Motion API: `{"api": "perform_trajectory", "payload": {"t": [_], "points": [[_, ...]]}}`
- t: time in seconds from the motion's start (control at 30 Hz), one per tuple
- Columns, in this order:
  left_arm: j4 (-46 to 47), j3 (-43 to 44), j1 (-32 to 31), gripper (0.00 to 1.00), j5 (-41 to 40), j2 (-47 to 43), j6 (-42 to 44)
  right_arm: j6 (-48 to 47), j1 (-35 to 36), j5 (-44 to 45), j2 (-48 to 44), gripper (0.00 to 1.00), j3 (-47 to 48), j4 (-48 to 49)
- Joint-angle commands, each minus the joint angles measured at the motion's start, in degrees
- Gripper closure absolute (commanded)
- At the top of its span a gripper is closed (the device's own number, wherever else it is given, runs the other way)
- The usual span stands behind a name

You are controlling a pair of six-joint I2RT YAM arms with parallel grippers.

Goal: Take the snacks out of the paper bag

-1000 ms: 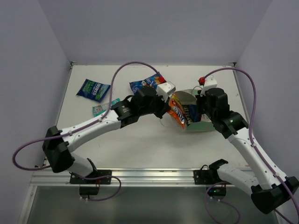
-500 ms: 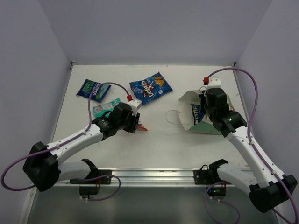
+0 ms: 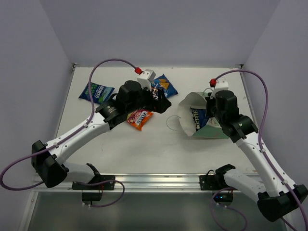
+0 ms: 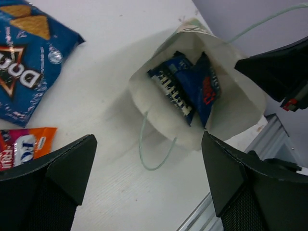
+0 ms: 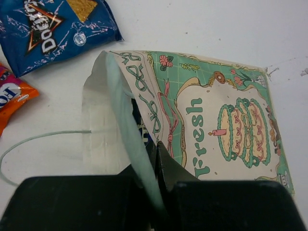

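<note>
Paper bag [image 3: 188,106] lies on its side at right, mouth facing left, rim pinched in the closed right gripper [image 5: 156,150], two dark blue packets [image 4: 185,86] inside; the left gripper [image 4: 148,140] hangs wide and empty between bag mouth and orange packet [image 3: 139,118]; beyond, Doritos packet [image 3: 166,85] and blue-green packet [image 3: 97,92]

Lab robot cell: white table [image 3: 159,154], bare walls [image 3: 159,29]
</note>
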Motion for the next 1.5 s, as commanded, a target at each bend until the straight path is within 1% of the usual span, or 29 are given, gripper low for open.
{"api": "perform_trajectory", "payload": {"t": [0.0, 0.03, 0.17, 0.23, 0.43, 0.5, 0.63, 0.83, 0.9, 0.93, 1.13, 1.3, 1.43, 1.47], "points": [[2.5, 6.2, -4.1, 0.03, 1.8, 5.9, -7.4, 1.3, -0.1, -1.4, -1.4, 1.0, 4.8, 0.6], [2.6, 7.7, -4.8, 0.04, 1.7, 9.0, -8.0, 1.7, -0.2, -1.1, -1.5, 1.0, 5.1, 0.5], [3.2, 13.3, -8.0, 0.09, 2.6, 16.1, -11.4, 3.9, -0.2, -1.6, -1.5, 1.0, 7.0, 0.5], [4.3, 15.9, -9.1, 0.13, 2.9, 19.0, -13.5, 6.0, -0.2, -1.9, -1.5, 1.0, 7.7, 0.2], [5.3, 20.6, -11.3, 0.18, 0.6, 24.4, -15.5, 9.6, -0.2, -2.1, -0.5, 1.0, 6.9, 0.4], [5.6, 21.5, -11.5, 0.22, -0.6, 25.6, -16.4, 10.6, -0.2, -2.8, -0.4, 1.0, 6.3, 1.0], [6.4, 22.8, -12.1, 0.26, -2.2, 28.2, -17.8, 11.9, -0.2, -3.4, -0.4, 1.0, 4.7, 2.4], [5.5, 25.8, -12.1, 0.26, -3.2, 33.9, -18.4, 12.4, -0.1, -5.1, -0.3, 1.0, 3.7, 4.1], [4.2, 26.8, -12.2, 0.24, -3.3, 35.7, -19.0, 12.4, -0.1, -5.3, -0.3, 1.0, 3.7, 4.1], [3.9, 26.9, -12.2, 0.23, -4.9, 36.3, -18.9, 12.4, -0.1, -5.4, -0.4, 1.0, 3.6, 4.3], [2.4, 27.1, -12.2, 0.2, -7.7, 38.1, -18.6, 12.4, -0.2, -5.8, -0.8, 1.0, 3.6, 4.4], [2.5, 28.9, -12.1, 0.2, -6.5, 40.3, -18.6, 12.3, -0.2, -6.5, -0.7, 1.0, 3.7, 4.3], [4.1, 29.4, -12.3, 0.28, -5.2, 41.6, -19.4, 12.3, -0.2, -7.3, -0.3, 1.0, 3.8, 4.6], [4.5, 29.3, -12.3, 0.37, -4.9, 41.8, -19.7, 12.4, -0.1, -7.7, -0.3, 1.0, 3.8, 4.7]]}}
